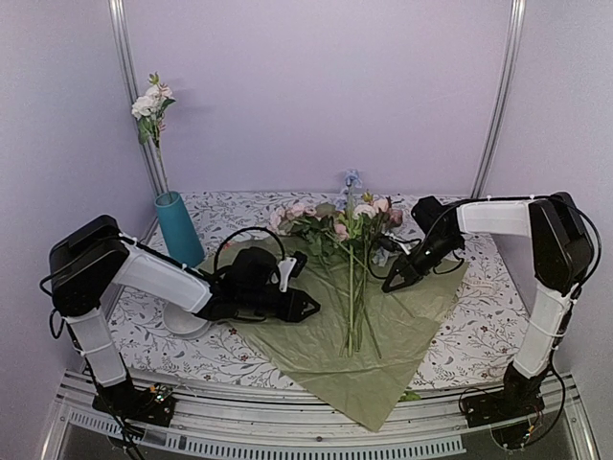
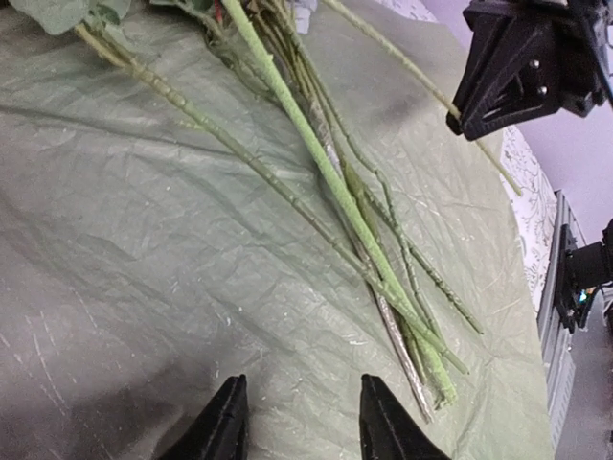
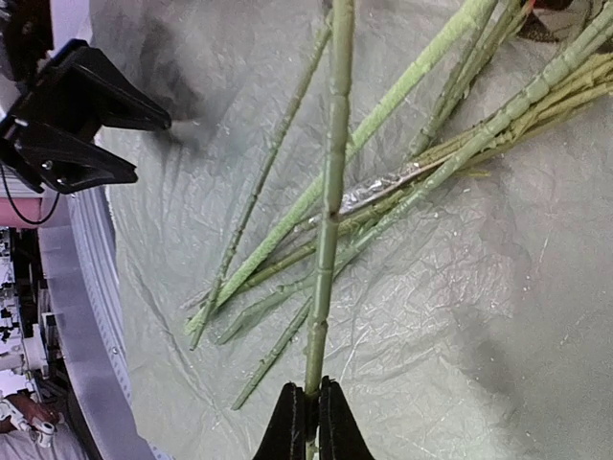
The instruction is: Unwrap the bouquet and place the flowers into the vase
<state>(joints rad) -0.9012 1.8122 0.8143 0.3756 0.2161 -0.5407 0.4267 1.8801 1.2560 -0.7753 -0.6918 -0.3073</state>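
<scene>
The bouquet lies unwrapped: its olive-green sheet [image 1: 383, 355] is spread flat on the table. The flowers [image 1: 335, 218] rest on it, heads toward the back and stems [image 1: 354, 307] toward the front. My right gripper [image 3: 308, 388] is shut on one pale green stem [image 3: 330, 192], held above the other stems. It shows in the top view [image 1: 391, 285] at the sheet's right side. My left gripper [image 2: 299, 383] hovers open over bare sheet [image 2: 144, 240], just left of the stem ends [image 2: 421, 355]. The teal vase [image 1: 179, 230] stands at the back left and holds one white-pink flower [image 1: 151, 103].
A white bowl [image 1: 187, 321] sits under my left forearm. The floral tablecloth [image 1: 479, 326] shows around the sheet. The sheet's front corner hangs over the table's near edge [image 1: 383, 422]. Metal frame posts [image 1: 134, 96] rise behind the vase and at the back right.
</scene>
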